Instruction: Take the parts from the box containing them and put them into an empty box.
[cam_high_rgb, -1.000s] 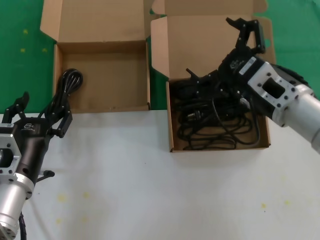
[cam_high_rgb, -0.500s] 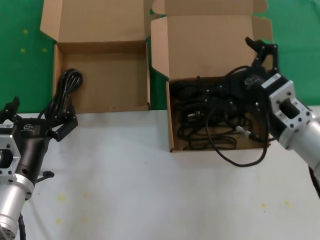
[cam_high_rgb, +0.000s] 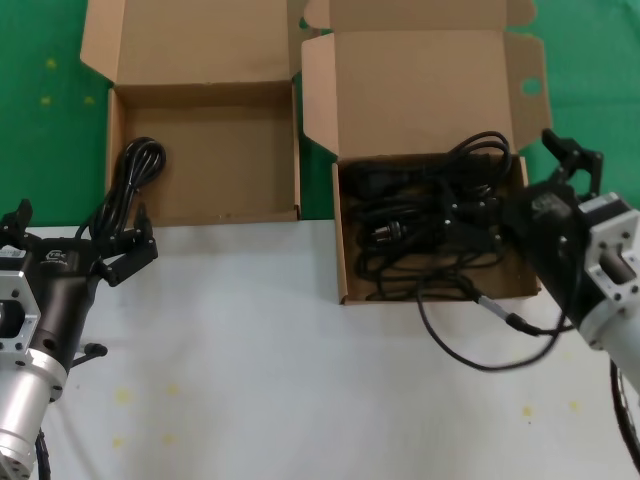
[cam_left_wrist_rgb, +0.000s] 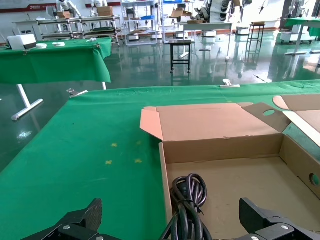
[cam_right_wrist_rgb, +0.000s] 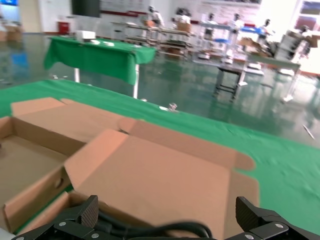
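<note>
While angled over the cord box, right end effector splayed wide, cordless.

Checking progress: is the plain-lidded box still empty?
No: one coiled power cord already lies along the inside wall of the plain-lidded box.

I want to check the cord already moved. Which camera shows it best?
The head view: the coiled cord lies at the left edge of the plain box. The left wrist view shows its near loops; the right wrist view misses it.
</note>
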